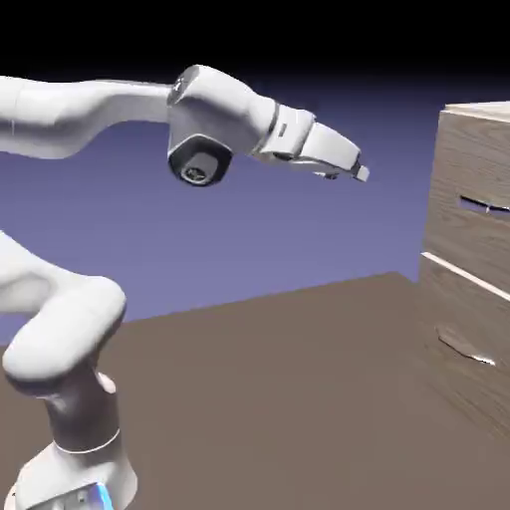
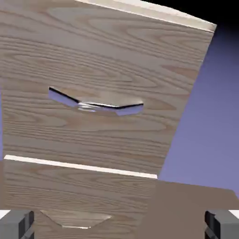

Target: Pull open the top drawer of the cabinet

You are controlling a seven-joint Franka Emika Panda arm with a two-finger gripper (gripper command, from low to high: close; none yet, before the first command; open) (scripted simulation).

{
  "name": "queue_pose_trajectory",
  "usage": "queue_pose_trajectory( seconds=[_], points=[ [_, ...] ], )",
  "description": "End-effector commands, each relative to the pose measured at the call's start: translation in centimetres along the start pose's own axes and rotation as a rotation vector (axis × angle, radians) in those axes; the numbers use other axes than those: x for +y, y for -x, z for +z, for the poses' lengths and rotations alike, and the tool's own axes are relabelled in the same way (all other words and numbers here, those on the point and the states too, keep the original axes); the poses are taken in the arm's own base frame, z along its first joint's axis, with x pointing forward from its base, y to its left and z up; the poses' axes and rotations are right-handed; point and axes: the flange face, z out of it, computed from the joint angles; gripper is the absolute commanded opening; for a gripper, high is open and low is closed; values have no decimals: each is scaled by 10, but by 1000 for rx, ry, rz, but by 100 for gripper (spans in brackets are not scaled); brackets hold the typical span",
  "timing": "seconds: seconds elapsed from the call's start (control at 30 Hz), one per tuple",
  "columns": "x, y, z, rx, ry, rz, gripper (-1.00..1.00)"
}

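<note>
Currently, the fingers (image 2: pixel 218 223) were wide apart (nothing between them), well apart from the cabinet (image 1: pixel 468 189). Top drawer (image 2: pixel 93 60) was shut, above the lower drawer (image 2: pixel 74 186), at the exterior view's right; its handle (image 2: pixel 98 105) faced the hand camera, with the fingertips low in view.

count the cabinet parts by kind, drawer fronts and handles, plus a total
Drawer fronts: 2, the upper and the lower
Handles: 2, the upper one and the lower one
Total: 4
</note>
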Motion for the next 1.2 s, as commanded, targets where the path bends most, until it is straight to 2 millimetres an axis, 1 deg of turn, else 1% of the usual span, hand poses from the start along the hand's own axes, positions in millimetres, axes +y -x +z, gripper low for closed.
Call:
queue_pose_trajectory(
  seconds=[0.0, 0.17, 0.3, 0.43, 0.57, 0.73, 0.9, 1.03, 1.17],
  points=[
    [-3, -2, -4, 16, -7, -18, 0],
    [-23, -9, -16, 94, -39, -121, 0],
    [-41, -10, -18, 155, -63, -222, 0],
    [-60, -7, -10, 214, -84, -336, 0],
    [-78, -2, 7, 267, -101, -462, 0],
    [-94, 6, 42, 326, -116, -629, 0],
    [-100, 16, 90, 376, -125, -802, 0],
    [-94, 23, 136, 410, -128, -938, 0],
    [-76, 31, 186, 441, -127, -1070, 0]
  ],
)
